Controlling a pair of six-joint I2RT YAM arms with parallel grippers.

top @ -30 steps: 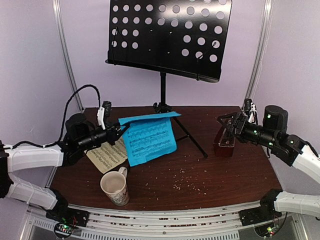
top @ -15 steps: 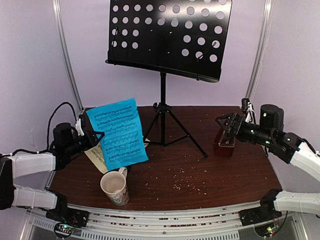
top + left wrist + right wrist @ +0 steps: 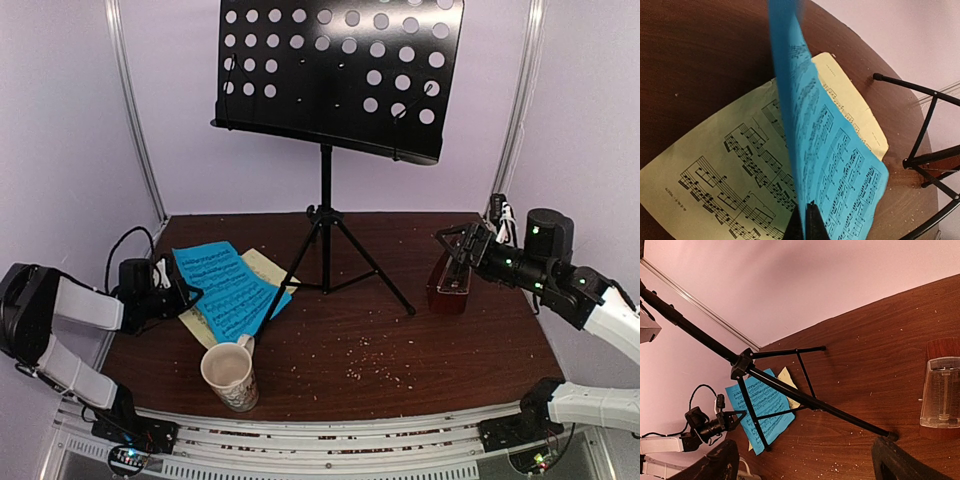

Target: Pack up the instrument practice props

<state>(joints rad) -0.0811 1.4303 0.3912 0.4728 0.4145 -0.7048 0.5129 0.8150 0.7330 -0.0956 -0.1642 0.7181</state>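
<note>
- Your left gripper [image 3: 188, 294] sits low at the table's left side, fingers pinched shut on the edge of the blue sheet [image 3: 232, 290]. A black cable [image 3: 122, 245] loops behind the arm.
- The blue sheet lifts at the held edge and drapes over the pale yellow sheet [image 3: 715, 165], which lies flat on the wood.
- The cream mug [image 3: 230, 375] stands upright just in front of both sheets.
- The music stand [image 3: 335, 75] stands mid-back, with one tripod leg coming down right beside the sheets' right edge.
- The metronome [image 3: 450, 285] lies on its back on the right, clear cover on, near another tripod foot.
- Your right gripper [image 3: 460, 245] hovers just above the metronome, fingers spread wide and holding nothing.
- The table [image 3: 420, 345] is dark brown wood with scattered pale crumbs [image 3: 370, 365]; the walls [image 3: 70, 120] are pale lilac.
</note>
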